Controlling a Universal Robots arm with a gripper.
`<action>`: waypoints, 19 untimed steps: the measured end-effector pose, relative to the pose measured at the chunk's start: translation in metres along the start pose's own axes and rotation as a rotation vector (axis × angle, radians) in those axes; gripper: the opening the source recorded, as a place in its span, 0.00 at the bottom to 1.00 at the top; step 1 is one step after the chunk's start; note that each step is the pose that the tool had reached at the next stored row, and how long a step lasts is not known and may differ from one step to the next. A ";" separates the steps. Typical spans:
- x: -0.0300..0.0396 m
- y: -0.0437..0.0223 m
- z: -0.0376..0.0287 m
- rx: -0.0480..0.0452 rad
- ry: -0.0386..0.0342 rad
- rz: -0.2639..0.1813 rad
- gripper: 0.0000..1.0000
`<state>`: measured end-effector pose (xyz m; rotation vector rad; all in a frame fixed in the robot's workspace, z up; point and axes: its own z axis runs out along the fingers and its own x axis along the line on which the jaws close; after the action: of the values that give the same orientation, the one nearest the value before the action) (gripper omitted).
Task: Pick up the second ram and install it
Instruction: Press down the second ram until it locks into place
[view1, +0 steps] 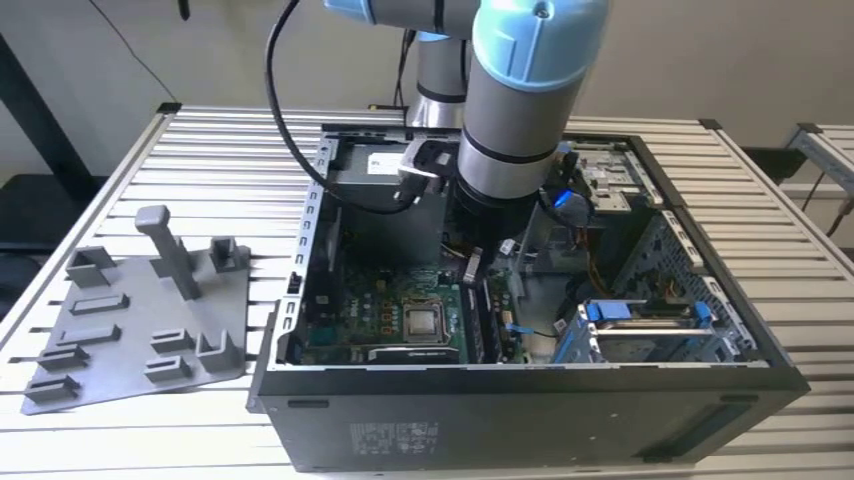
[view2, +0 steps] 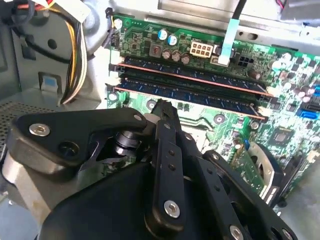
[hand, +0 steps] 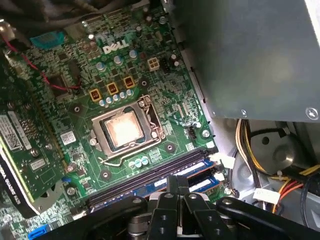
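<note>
Inside the open black computer case (view1: 534, 400), the grey power-supply box (hand: 250, 55) and yellow-and-black cable bundle (view2: 75, 60) crowd the green motherboard (hand: 125, 80).

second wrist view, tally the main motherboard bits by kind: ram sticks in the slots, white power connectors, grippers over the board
ram sticks seated in slots: 2 (second ram, the other ram stick)
white power connector: 1
gripper above the motherboard: 1
total: 4

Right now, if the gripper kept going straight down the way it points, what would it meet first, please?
Most likely the memory sticks seated in their motherboard slots, directly beyond the gripper; depth is unclear.
</note>
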<state>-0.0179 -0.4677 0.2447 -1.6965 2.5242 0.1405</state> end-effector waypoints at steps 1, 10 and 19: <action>0.0000 0.0000 -0.0001 0.0040 0.0032 -0.009 0.11; 0.0002 0.0000 0.0007 0.0069 0.0265 -0.138 0.11; 0.0070 -0.0028 0.0010 0.0078 0.0241 -0.207 0.11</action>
<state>-0.0179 -0.4750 0.2427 -1.9534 2.3421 0.0944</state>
